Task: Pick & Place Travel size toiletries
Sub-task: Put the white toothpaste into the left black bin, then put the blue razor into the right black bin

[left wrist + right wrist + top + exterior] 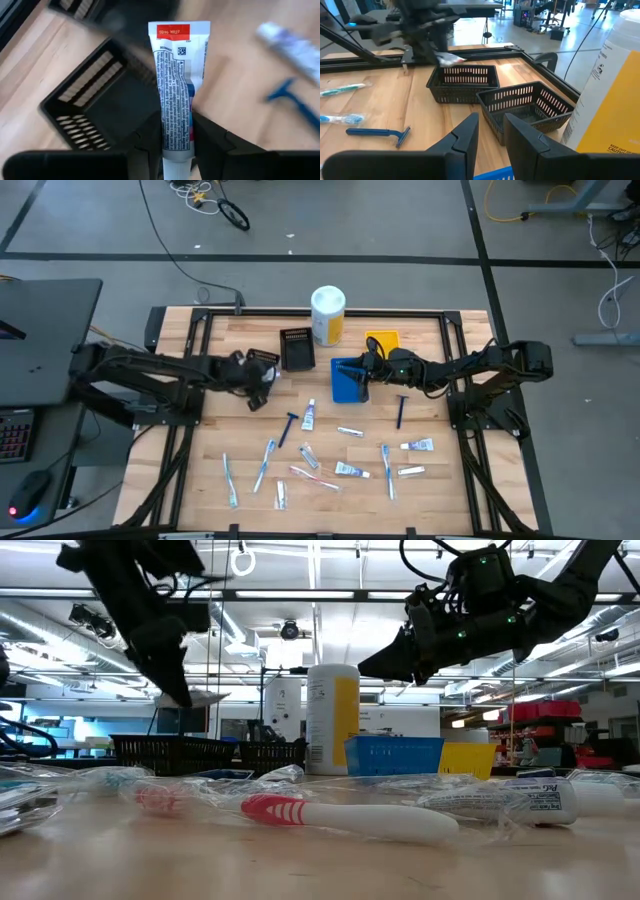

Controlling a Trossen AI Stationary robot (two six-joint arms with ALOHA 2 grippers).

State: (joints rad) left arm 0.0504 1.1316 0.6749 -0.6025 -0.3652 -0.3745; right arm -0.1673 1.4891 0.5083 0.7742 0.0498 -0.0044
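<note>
The tube (176,90) is white with a red band at its crimped end, dense dark print and blue-red marking lower down. The trays are black (297,349), blue (348,379) and yellow (383,339). The canister (327,314) is white with a yellow label. The razor (377,133) is dark blue on the light wooden table (440,470).

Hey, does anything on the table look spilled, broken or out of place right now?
Nothing stands out. The toiletries lie loosely scattered on the table, the canister stands upright, and the left gripper holds a white tube.
</note>
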